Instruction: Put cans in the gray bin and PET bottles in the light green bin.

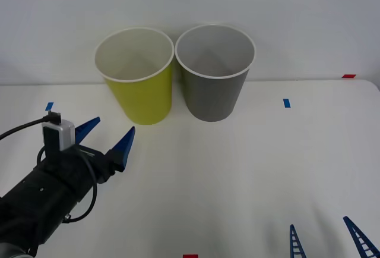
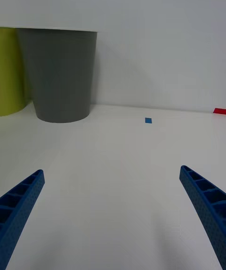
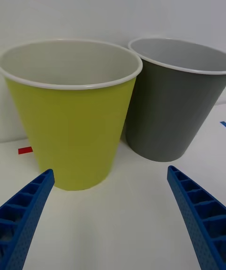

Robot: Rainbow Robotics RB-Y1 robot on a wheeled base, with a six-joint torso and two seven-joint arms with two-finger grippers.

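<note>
Two bins ahead of left gripper (image 1: pixel 111 133), released, empty: light green bin (image 1: pixel 138 79) nearest, gray bin (image 1: pixel 214 76) beyond. Right gripper (image 1: pixel 326 237) released, parked. Next: find a can/bottle.

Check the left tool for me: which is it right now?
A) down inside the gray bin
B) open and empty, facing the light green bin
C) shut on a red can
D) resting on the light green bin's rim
B: the left tool has its blue fingers spread with nothing between them, raised short of the light green bin; the gray bin stands beside it.
</note>
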